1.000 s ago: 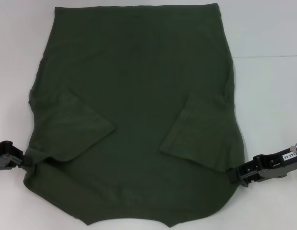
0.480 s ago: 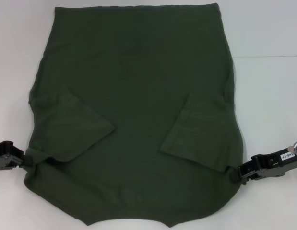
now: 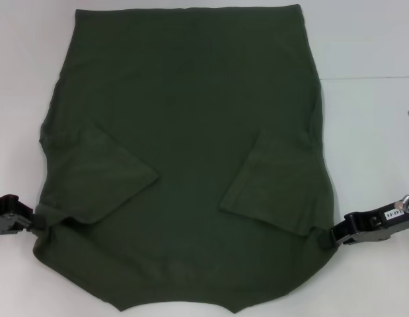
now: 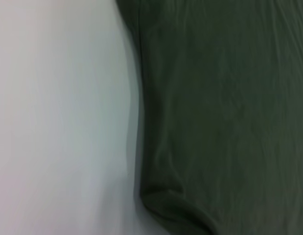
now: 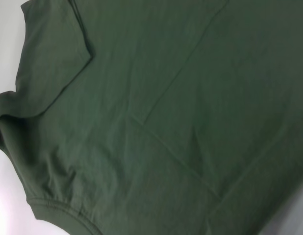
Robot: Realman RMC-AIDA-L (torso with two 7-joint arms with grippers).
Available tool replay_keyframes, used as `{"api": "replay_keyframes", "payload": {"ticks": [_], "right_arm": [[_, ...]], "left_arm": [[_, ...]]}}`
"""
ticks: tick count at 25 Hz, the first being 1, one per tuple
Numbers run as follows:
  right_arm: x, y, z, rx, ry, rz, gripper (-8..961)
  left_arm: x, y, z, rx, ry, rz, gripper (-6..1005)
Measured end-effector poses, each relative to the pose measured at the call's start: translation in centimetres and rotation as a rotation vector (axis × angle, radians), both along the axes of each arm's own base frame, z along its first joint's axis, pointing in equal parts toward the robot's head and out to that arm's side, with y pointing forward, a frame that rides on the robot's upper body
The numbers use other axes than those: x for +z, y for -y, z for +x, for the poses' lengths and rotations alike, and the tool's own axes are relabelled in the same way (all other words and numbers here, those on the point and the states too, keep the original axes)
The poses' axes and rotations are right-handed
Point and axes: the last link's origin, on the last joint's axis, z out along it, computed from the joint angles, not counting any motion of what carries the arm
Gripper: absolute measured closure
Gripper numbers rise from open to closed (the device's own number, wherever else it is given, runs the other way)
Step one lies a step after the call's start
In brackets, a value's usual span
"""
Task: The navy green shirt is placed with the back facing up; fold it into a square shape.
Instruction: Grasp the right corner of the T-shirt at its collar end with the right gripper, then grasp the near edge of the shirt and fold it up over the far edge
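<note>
Meanwhile the right gripper (image 3: 337, 236) has been closing at the edge of the navy green shirt (image 3: 184, 132), which lies flat with both sleeves folded in; left gripper (image 3: 27, 223) sits at its opposite edge; the left one grips the cloth

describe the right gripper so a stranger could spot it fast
A big dark green shirt covers most of the white table. At the shirt's near right edge sits the right gripper, black with a small white label; its twin, the left gripper, is at the opposite edge and shows no label.
</note>
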Motion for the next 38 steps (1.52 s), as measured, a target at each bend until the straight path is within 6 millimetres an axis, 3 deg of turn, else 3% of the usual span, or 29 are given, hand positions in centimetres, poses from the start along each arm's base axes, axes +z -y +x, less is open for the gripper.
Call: {"api": "replay_keyframes", "payload": {"ticks": [2,5,11,18,26,31,38], "right_arm": [[0.0,0.0,0.0,0.007,0.001,0.001,865],[0.4,-0.1,0.1,0.027,0.002,0.006,865],[3.2,0.2,0.8,0.112,-0.03,0.046,864],[5.8,1.8,0.8,0.263,-0.091,0.031,864],[6.8,4.3,1.1,0.375,-0.163,-0.026,864],[7.8,3.0,0.5,0.402,-0.192,0.085,863],[8.9,-0.9,-1.0,0.407,-0.213,0.323,863]], "left_arm": [[0.0,0.0,0.0,-0.001,0.0,-0.001,972],[0.1,0.2,0.1,-0.008,0.008,-0.012,973],[0.8,1.4,1.0,-0.083,0.092,-0.054,973],[0.9,3.3,2.0,-0.178,0.173,-0.159,973],[1.2,5.8,2.2,-0.252,0.247,-0.256,972],[2.3,4.5,3.0,-0.277,0.259,-0.197,972],[5.0,0.1,4.3,-0.251,0.33,0.131,972]]}}
